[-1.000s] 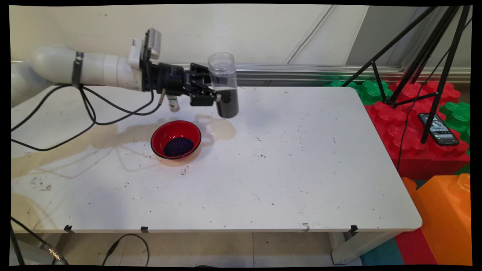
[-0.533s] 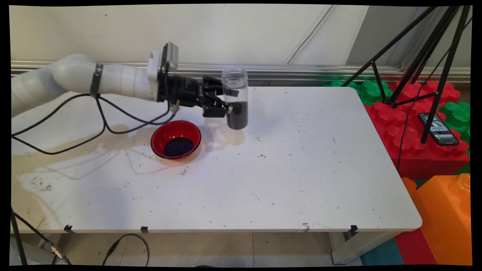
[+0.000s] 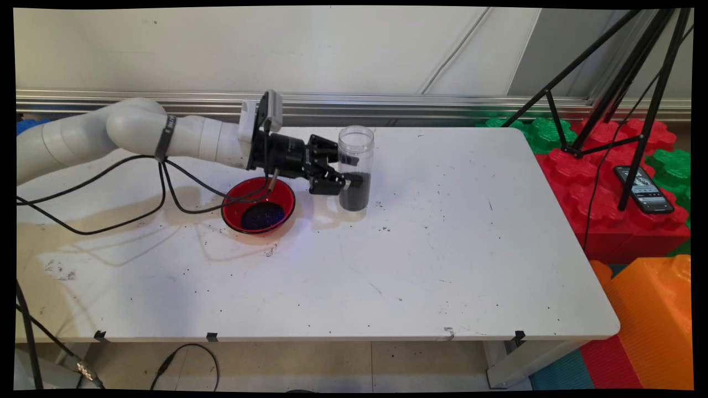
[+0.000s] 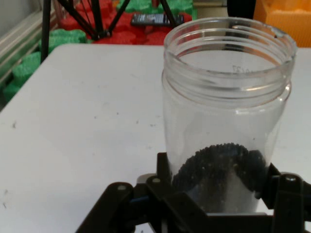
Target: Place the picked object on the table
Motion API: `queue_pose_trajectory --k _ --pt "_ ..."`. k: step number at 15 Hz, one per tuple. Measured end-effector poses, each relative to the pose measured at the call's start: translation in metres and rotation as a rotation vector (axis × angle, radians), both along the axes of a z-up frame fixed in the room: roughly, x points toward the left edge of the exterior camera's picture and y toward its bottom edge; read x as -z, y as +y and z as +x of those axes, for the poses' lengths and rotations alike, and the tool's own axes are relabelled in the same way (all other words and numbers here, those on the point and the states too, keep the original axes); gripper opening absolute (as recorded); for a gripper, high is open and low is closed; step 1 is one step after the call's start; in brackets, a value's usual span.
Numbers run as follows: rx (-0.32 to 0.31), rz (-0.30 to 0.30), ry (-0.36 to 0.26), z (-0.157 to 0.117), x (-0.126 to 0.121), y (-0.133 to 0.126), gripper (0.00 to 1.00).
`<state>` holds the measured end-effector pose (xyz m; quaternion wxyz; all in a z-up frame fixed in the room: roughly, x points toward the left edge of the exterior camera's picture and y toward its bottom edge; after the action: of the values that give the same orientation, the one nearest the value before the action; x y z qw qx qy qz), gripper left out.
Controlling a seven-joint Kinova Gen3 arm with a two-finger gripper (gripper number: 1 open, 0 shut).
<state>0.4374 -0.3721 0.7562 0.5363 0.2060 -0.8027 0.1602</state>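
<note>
Gripper [image 3: 347, 185] clenched on clear jar [image 3: 355, 168], upright, open-topped, part-filled with dark grains, its base at or just above white table [image 3: 442, 249]. Red bowl [image 3: 258, 205] holding dark grains sat just left of it.

White arm [image 3: 138, 132]; black cables [image 3: 110, 193]

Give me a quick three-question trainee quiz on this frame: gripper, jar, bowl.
1. True or false: the gripper is shut on the jar.
2. Which way does the jar stand? A) upright, mouth open B) on its side C) upside down
3. Fill in: the red bowl sits to the picture's ____ of the jar in the main view.

Key: 1 true. 2 A. 3 left. Both jar and bowl hold dark grains; whether the jar's base touches the table cannot be told.
</note>
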Motion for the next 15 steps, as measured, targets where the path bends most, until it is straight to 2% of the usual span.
queue_pose_trajectory --k 6,13,14,15 --pt "0.0 0.025 -0.035 0.0 0.023 0.0 0.0" --pt "-0.001 0.04 -0.048 0.001 0.036 0.0 0.0" --pt "-0.001 0.043 -0.047 0.001 0.038 0.0 1.0" --pt "-0.002 0.045 -0.046 0.001 0.039 0.0 1.0"
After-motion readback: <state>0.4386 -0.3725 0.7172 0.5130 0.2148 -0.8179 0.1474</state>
